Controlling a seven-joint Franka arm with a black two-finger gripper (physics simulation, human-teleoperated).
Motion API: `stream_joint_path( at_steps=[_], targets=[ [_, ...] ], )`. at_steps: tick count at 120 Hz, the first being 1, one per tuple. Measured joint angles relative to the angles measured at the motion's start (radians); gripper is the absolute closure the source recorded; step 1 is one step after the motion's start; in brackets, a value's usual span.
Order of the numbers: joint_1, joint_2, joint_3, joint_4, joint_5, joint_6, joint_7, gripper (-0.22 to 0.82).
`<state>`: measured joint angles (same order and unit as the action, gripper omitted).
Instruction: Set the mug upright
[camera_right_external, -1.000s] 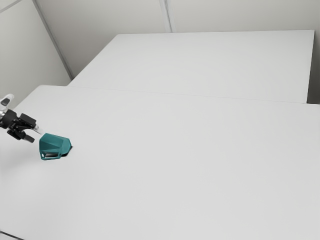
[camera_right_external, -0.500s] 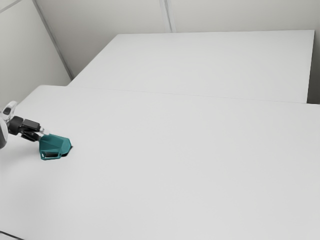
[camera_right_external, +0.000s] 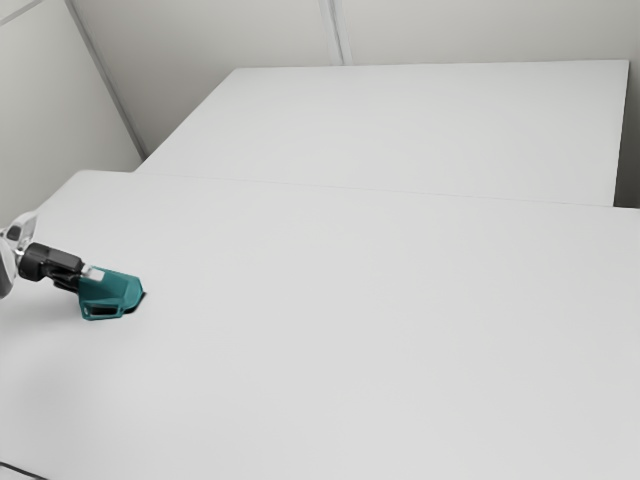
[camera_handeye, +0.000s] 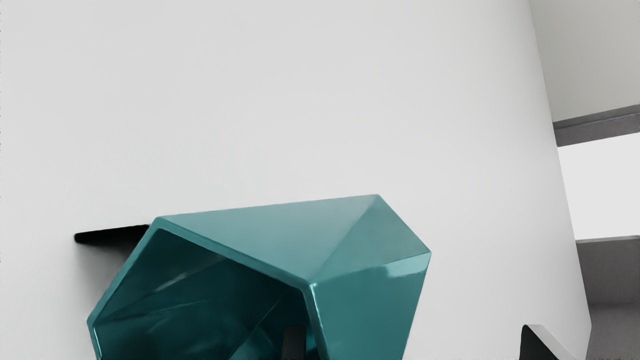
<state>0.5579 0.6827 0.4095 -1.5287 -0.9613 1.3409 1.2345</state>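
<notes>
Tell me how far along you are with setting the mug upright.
Reaching looks done: my gripper is at the mug. In hand is the grip: open fingers straddle its wall, one at the mouth, one outside. Left: closing, then righting it, as it lies on its side.

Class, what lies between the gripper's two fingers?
The gripper has a side wall of the mug between its fingers, plus an open gap over the table. The wrist view shows this: one finger in the mug's mouth, the other outside.
</notes>
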Motion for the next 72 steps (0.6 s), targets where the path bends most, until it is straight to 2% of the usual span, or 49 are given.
stream_joint_path(
  at_steps=[13, 32, 72],
  targets=[
    [0.004, 0.005, 0.0, 0.0, 0.001, -0.007, 0.006, 0.27],
    [0.009, 0.019, -0.003, 0.003, -0.007, -0.012, 0.012, 0.35],
    [0.013, -0.005, -0.01, 0.005, -0.012, -0.032, 0.017, 0.65]
  ],
)
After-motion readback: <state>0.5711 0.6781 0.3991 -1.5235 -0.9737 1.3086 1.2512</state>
